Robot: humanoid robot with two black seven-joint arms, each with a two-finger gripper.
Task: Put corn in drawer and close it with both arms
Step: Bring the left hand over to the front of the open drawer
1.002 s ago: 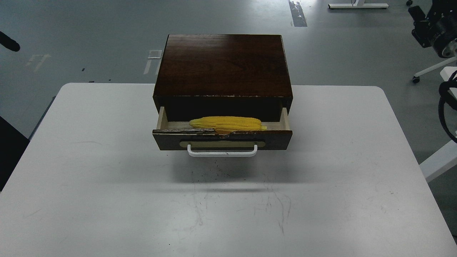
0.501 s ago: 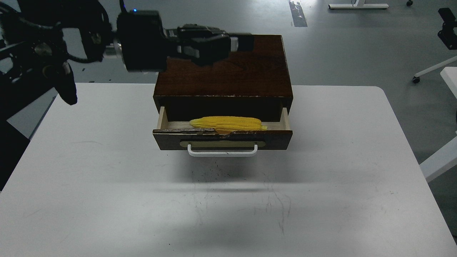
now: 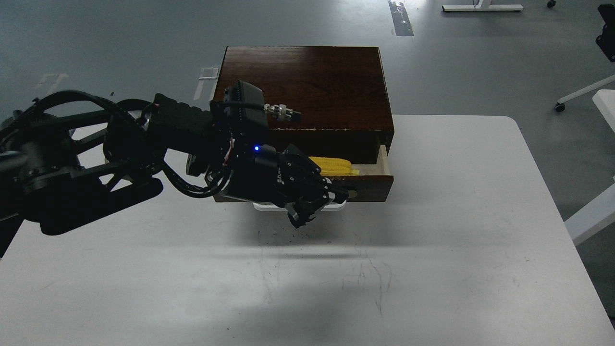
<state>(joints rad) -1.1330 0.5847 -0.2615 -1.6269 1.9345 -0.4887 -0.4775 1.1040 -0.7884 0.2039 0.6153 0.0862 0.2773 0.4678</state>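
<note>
Across the drawer [image 3: 370,182] front, my left claw [image 3: 307,214] now hangs low by the white handle [image 3: 336,205]; half a second ago it was raised over the rear of the cabinet [image 3: 307,81], and a second ago the arm was barely in view. Claw state: dark and bunched, fingers not separable, so I cannot tell wide from narrow, nor whether it touches the handle. Hidden: left part of the drawer, most of the handle, left end of the corn [image 3: 336,166], all behind my left arm [image 3: 182,129]. Right claw: partly in sight at the upper right edge. Contents: drawer stands pulled out as before, pale wood inside, corn lying lengthwise within, unmoved. Cabinet sits at the far middle of the white bench [image 3: 432,269].
</note>
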